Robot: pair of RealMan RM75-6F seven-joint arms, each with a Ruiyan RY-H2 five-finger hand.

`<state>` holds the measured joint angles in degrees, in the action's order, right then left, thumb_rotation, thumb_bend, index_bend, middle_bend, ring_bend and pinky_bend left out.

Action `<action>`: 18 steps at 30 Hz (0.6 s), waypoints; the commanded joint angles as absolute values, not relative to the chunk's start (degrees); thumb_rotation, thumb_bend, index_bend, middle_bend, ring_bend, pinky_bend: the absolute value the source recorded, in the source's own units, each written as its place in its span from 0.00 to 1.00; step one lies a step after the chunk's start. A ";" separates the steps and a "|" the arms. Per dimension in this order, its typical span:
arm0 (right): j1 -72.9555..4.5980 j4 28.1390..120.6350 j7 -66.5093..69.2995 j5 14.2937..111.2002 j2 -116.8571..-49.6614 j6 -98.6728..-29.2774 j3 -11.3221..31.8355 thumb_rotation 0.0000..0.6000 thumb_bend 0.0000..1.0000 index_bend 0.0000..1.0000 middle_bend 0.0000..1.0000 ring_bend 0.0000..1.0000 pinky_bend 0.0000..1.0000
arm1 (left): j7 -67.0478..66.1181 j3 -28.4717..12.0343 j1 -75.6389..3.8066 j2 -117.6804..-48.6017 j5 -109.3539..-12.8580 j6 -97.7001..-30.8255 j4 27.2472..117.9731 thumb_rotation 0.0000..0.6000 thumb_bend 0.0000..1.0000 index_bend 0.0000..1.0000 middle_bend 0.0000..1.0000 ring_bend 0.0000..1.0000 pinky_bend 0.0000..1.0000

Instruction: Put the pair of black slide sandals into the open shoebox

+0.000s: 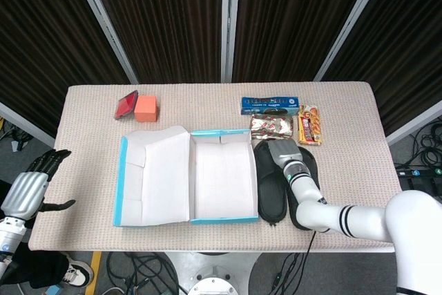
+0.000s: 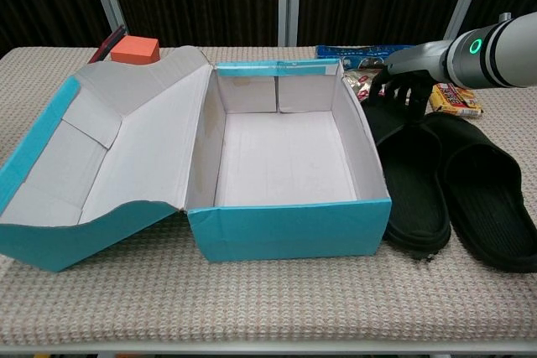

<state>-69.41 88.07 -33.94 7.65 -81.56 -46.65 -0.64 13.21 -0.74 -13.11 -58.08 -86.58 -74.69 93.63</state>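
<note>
The open teal shoebox lies mid-table, white inside, with its lid folded out to the left. Two black slide sandals lie side by side just right of the box. My right hand is over the far end of the sandal nearer the box. In the chest view its fingers hang down onto that sandal's strap and grip it. The other sandal lies flat, partly under my right forearm in the head view. My left hand hangs off the table's left edge, fingers apart, holding nothing.
Behind the sandals lie a blue packet, a silver snack packet and an orange snack packet. A red box and an orange box sit at the back left. The box wall stands close to the held sandal.
</note>
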 commanded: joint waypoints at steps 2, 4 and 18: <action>-68.19 88.85 -32.87 9.23 -80.51 -47.54 0.11 1.00 0.22 0.44 0.42 0.32 0.51 | 12.91 -0.71 -13.23 -58.20 -86.65 -74.53 93.76 1.00 0.00 0.08 0.08 0.00 0.12; -67.40 89.44 -32.07 10.40 -79.74 -48.05 0.59 1.00 0.22 0.45 0.43 0.33 0.53 | 12.69 -0.72 -13.23 -58.18 -86.64 -74.56 93.89 1.00 0.00 0.08 0.08 0.00 0.12; -59.63 102.74 -22.39 23.36 -64.75 -55.02 7.03 1.00 0.23 0.49 0.47 0.37 0.56 | 9.95 -1.10 -13.86 -57.86 -86.64 -74.25 96.24 1.00 0.00 0.08 0.08 0.00 0.12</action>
